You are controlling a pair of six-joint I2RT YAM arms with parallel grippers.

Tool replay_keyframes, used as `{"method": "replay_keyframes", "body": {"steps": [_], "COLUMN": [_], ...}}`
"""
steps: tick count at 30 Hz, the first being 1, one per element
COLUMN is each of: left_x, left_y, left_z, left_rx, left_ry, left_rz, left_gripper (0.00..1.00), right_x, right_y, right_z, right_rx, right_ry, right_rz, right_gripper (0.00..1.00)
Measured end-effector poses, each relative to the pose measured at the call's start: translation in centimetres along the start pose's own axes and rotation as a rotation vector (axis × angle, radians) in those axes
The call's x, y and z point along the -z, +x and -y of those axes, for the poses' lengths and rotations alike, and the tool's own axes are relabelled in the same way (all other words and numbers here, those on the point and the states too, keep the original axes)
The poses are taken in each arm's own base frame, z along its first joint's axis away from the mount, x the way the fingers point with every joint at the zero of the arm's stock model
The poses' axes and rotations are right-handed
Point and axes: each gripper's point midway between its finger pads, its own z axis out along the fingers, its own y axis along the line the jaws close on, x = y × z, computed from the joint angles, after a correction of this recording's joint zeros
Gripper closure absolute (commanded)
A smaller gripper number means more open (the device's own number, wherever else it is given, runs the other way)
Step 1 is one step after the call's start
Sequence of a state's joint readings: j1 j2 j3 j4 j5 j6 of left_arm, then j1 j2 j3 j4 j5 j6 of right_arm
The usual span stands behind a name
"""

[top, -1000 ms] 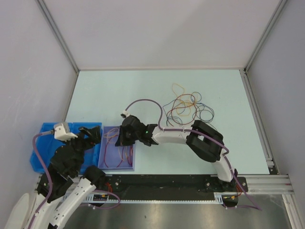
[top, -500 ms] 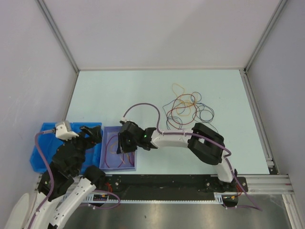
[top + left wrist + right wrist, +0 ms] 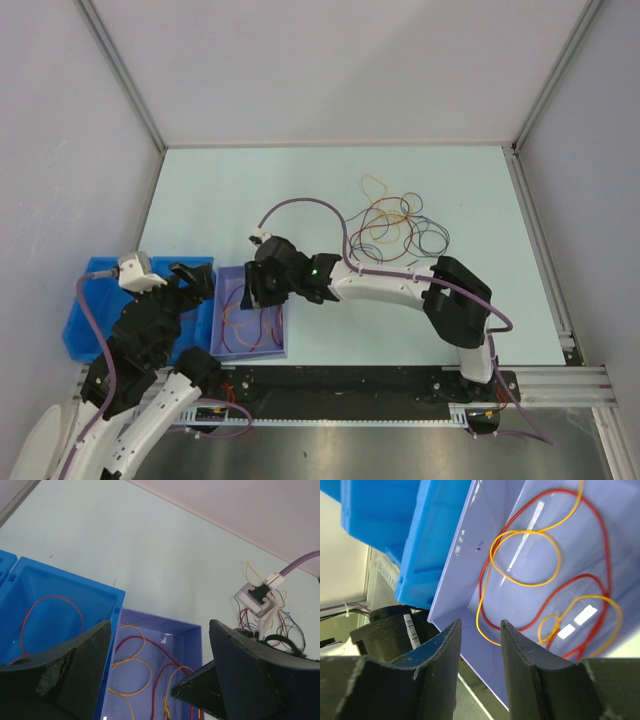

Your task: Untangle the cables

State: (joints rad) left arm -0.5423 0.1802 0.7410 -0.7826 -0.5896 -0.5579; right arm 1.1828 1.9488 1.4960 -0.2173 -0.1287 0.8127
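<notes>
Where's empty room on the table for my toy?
The table is bare at the far left, from the back wall to the blue bin and purple bin, and right of the right arm. It's crowded at the cables and inside the bins.

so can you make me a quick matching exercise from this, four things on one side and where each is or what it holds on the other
Things:
1. blue bin
2. purple tray
3. tangle of cables
4. right gripper

Descriptions:
a. loose on the table, in no container
b. above the purple tray, jaws apart, nothing between them
c. one red loop shows inside
d. red and yellow loops lie inside

Pairs: 1-c, 2-d, 3-a, 4-b
</notes>
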Motion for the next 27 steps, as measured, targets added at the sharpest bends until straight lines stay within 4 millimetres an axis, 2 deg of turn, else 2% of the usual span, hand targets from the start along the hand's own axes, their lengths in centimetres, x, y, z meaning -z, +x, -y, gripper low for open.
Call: {"method": "replay_keyframes", "body": {"steps": [4, 7, 12, 14, 18, 21, 22, 24, 27], "left_x": [-0.1, -0.1, -0.9, -1.8, -3.7, -5.3, -5.8, -6.4, -7.3], "left_y": [0.2, 0.4, 1.1, 1.7, 3.3, 5.0, 5.8, 7.0, 9.1], "left_z": [0.0, 0.2, 1.0, 1.9, 4.3, 6.2, 7.0, 8.3, 11.7], "left_rx": [-0.007, -0.016, -0.044, -0.059, -0.080, -0.104, -0.120, -0.147, -0.201], "left_ry": [-0.002, 0.005, 0.007, 0.018, 0.062, 0.091, 0.102, 0.124, 0.182], "left_rz": [-0.011, -0.022, -0.070, -0.108, -0.193, -0.262, -0.287, -0.326, -0.387], "left_gripper": [0.15, 0.15, 0.15, 0.15, 0.18, 0.18, 0.18, 0.18, 0.18], "right_x": [1.9, 4.6, 11.5, 13.8, 17.3, 19.3, 20.0, 20.8, 21.6], "right_y": [-2.2, -4.8, -9.8, -10.9, -10.7, -9.3, -8.8, -8.1, -6.6], "right_z": [0.6, 1.8, 6.6, 8.7, 13.1, 16.8, 18.2, 20.1, 22.8], "right_rx": [0.006, -0.003, -0.044, -0.058, -0.097, -0.141, -0.161, -0.193, -0.237], "right_ry": [0.016, 0.034, 0.137, 0.185, 0.282, 0.352, 0.379, 0.415, 0.458], "right_rz": [0.038, 0.101, 0.263, 0.318, 0.370, 0.379, 0.381, 0.389, 0.393], "right_gripper": [0.57, 0.55, 0.53, 0.53, 0.50, 0.48, 0.45, 0.40, 0.37]}}
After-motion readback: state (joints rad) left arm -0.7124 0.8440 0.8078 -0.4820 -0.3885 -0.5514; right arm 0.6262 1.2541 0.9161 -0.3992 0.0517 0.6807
